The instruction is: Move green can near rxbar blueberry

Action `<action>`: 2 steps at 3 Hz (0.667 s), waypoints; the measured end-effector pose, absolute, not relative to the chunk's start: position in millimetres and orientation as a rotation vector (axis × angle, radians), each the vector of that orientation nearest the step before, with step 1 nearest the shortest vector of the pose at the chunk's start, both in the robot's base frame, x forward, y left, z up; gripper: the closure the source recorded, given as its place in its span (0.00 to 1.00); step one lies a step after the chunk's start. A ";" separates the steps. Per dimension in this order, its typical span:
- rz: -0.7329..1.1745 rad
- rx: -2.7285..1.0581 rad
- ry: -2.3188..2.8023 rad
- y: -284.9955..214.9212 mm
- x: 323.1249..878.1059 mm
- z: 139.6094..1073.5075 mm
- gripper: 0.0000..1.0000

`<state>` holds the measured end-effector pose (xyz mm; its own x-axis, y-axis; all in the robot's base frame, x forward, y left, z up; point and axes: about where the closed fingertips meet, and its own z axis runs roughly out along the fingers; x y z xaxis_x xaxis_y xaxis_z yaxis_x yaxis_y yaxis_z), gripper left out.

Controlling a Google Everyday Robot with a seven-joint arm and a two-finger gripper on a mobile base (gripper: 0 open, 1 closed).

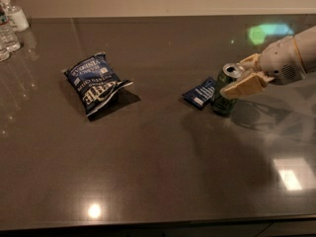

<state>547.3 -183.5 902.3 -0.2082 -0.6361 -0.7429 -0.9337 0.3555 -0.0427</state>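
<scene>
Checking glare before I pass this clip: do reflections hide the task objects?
Camera view: no. White glare spots lie on the bare front of the table, a green reflection sits at the back right, and the green can, rxbar blueberry and gripper at the can show plainly.

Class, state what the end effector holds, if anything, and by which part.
The end effector holds nothing; its fingers are open around the green can's upper body.
</scene>
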 end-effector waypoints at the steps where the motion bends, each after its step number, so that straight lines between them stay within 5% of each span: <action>1: 0.554 -1.368 1.934 -184.1 548.0 900.9 0.07; 2: 0.541 -1.389 1.905 -181.7 544.9 899.1 0.00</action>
